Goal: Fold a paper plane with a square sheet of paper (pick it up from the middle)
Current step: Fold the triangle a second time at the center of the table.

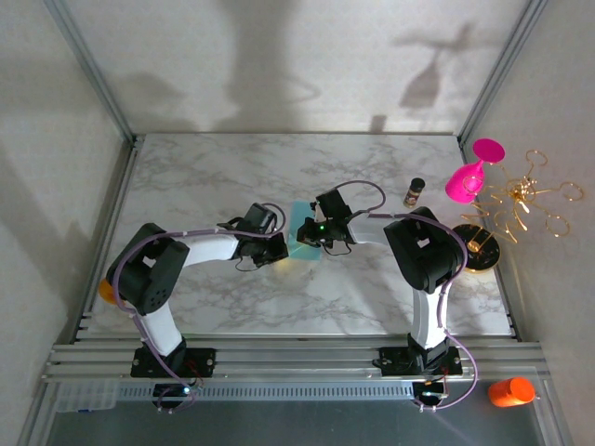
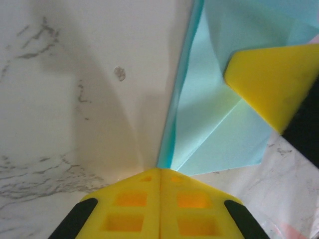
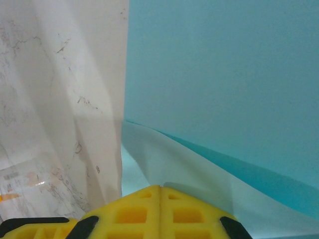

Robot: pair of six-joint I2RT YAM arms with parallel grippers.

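The square sheet of paper [image 1: 301,240] is teal-blue and partly folded, lying at the middle of the marble table between both arms. In the left wrist view the paper [image 2: 214,124] shows pale layered flaps with one edge standing up. That edge runs straight into the tip of my left gripper [image 2: 160,170], which is shut on it. My right gripper [image 3: 160,187] is shut, its tip resting on a pale flap of the paper [image 3: 224,74]. One of its yellow fingers [image 2: 274,84] lies on top of the sheet. In the top view the left gripper [image 1: 282,243] and right gripper [image 1: 310,238] nearly touch. The paper plane is not finished yet.
A pink goblet [image 1: 469,177] lies tilted at the right edge beside a gold wire stand [image 1: 525,197] on a dark round base [image 1: 481,249]. A small dark bottle [image 1: 414,191] stands behind the right arm. An orange object [image 1: 509,391] sits below the rail.
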